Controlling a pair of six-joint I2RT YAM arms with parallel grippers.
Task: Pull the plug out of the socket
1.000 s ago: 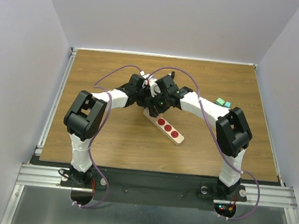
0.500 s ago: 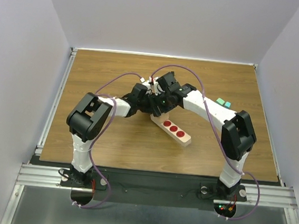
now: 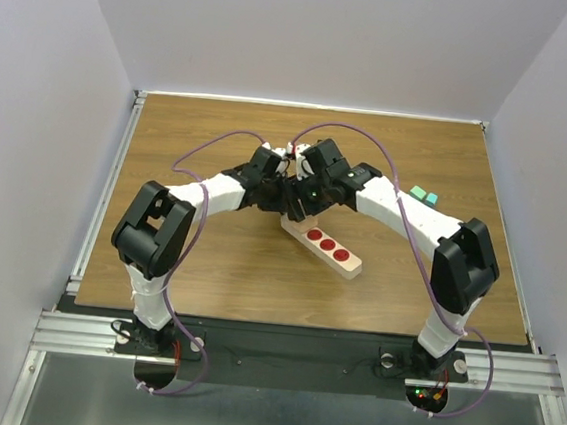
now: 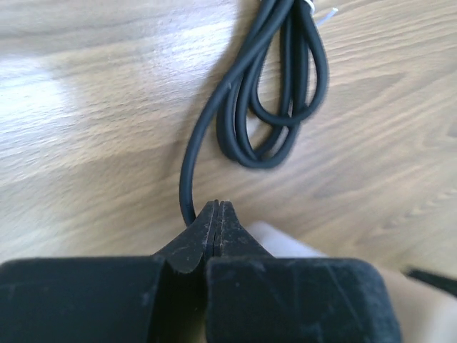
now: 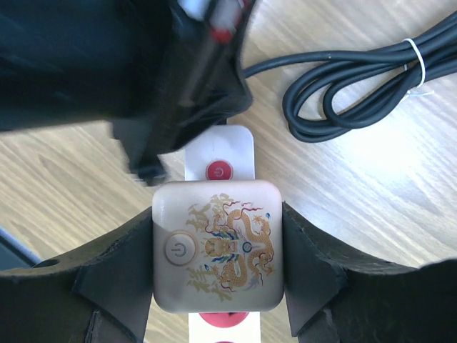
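The beige power strip (image 3: 328, 248) with red outlets lies slanted at the table's middle. Its black cord (image 5: 357, 78) is coiled beyond its far end and also shows in the left wrist view (image 4: 275, 93). My right gripper (image 5: 218, 246) is shut on a square beige plug (image 5: 214, 250) with a dragon print, directly over the strip (image 5: 221, 150) near its red switch (image 5: 219, 171). Whether the plug's pins sit in the outlet is hidden. My left gripper (image 4: 216, 214) is shut and empty, low at the strip's cord end (image 4: 293, 243). Both grippers meet in the top view (image 3: 291, 191).
A small teal and green object (image 3: 424, 195) lies on the wooden table at the right, behind the right forearm. Purple cables loop over both arms. Metal rails run along the table's left (image 3: 104, 195) and near edges.
The strip has slid a little to the right and both grippers have moved with it. The left elbow has swung left, the right elbow right. The right gripper keeps its hold on the plug.
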